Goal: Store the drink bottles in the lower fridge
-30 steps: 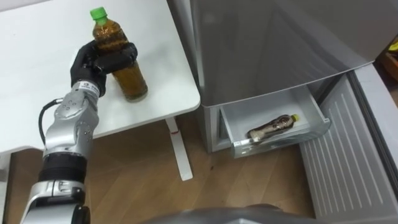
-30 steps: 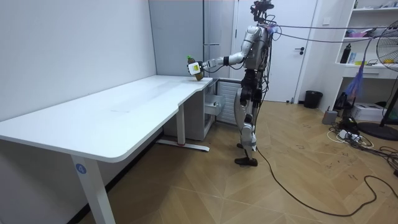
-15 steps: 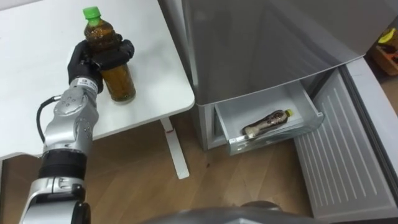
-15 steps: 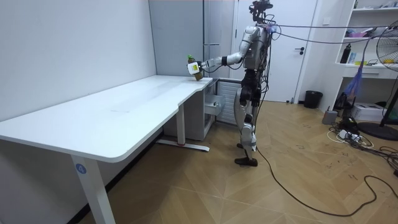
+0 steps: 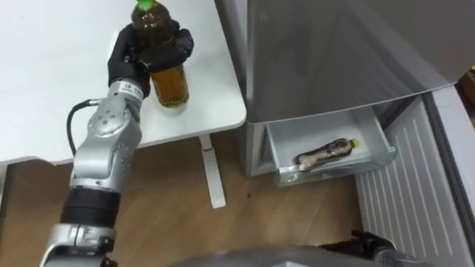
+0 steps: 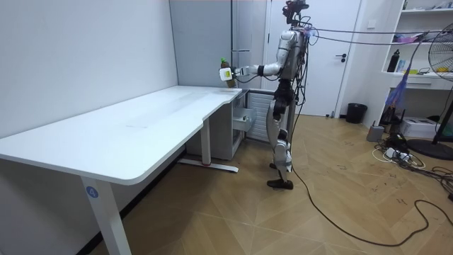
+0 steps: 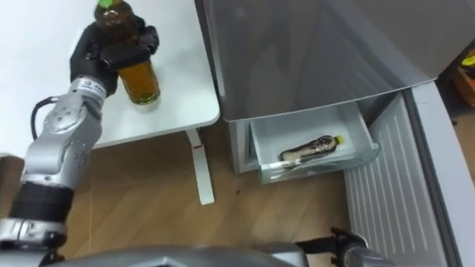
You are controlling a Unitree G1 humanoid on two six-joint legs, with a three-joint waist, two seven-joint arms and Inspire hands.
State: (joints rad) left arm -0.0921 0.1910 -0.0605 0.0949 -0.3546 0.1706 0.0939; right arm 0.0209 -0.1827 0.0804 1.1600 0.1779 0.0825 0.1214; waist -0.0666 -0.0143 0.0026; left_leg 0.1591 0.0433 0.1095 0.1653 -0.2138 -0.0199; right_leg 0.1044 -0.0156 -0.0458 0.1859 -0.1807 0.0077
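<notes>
Fingers (image 5: 168,53) of the left hand (image 5: 136,61) curl round the brown bottle (image 5: 170,83) above the white table (image 5: 44,89).

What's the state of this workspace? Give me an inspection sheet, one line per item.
Surface: white table, beside the fridge.
Job's things: green-capped bottle upright in the left hand, above the table's corner; second bottle lying in the open bottom drawer.
Clutter: nothing seen.
Hands: left hand curled round the bottle; right hand low at the view's bottom edge.
Cables: loose cables on the floor at the room view's right.
Surroundings: wooden floor, bin, fan.
</notes>
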